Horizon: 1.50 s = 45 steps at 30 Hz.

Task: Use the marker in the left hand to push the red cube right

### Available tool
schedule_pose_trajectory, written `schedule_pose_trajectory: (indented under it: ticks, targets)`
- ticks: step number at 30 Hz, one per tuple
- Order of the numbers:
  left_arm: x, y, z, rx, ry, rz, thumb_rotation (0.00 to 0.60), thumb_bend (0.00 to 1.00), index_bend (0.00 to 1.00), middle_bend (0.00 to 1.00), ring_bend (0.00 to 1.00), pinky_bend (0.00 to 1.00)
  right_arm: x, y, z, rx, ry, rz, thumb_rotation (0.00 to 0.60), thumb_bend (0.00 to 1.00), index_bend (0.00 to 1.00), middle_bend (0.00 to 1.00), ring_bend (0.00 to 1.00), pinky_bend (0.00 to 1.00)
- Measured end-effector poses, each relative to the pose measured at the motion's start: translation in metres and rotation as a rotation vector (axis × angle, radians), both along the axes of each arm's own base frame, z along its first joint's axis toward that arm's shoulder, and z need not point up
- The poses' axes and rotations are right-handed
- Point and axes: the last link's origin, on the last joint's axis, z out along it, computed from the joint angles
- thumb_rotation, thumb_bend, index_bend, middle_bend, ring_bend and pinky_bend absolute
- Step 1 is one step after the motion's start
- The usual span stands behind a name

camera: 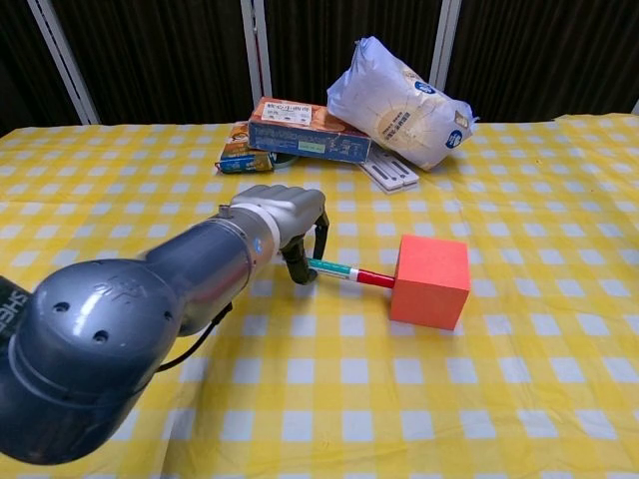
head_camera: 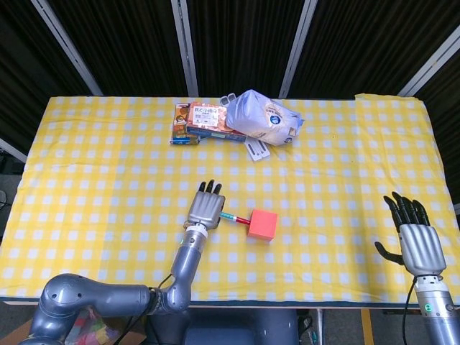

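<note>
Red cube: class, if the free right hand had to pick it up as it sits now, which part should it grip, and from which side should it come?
Grip the red cube across its two free flat side faces, coming from above. Its top is bare, while the marker in the left hand meets its left face. The right hand is empty, fingers apart.
</note>
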Motion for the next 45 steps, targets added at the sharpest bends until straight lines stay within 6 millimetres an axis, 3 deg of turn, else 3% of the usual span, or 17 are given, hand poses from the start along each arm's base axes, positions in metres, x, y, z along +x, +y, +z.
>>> schedule_pose_trajectory:
  ticks: [16,27,36,45]
  targets:
    - [0.048,-0.019,-0.028,-0.062,-0.024,-0.042,0.6,0.48,0.54,0.11,0.0,0.09,-0.001,0.0,0.0,0.007,0.004,-0.013,0.6,0.3,0.0,0.0,0.0,0.0]
    - [0.053,-0.021,-0.028,-0.057,-0.037,-0.035,0.6,0.48,0.54,0.11,0.0,0.09,-0.001,0.0,0.0,0.009,0.005,-0.014,0.6,0.3,0.0,0.0,0.0,0.0]
    - [0.033,-0.006,0.003,0.005,-0.057,0.005,0.6,0.48,0.54,0.11,0.0,0.09,-0.001,0.0,0.0,0.004,0.007,-0.014,0.6,0.3,0.0,0.0,0.0,0.0]
    - [-0.017,0.012,0.068,0.1,-0.091,0.075,0.6,0.47,0.53,0.11,0.0,0.09,0.0,0.0,0.0,0.005,0.007,-0.021,0.6,0.3,0.0,0.0,0.0,0.0]
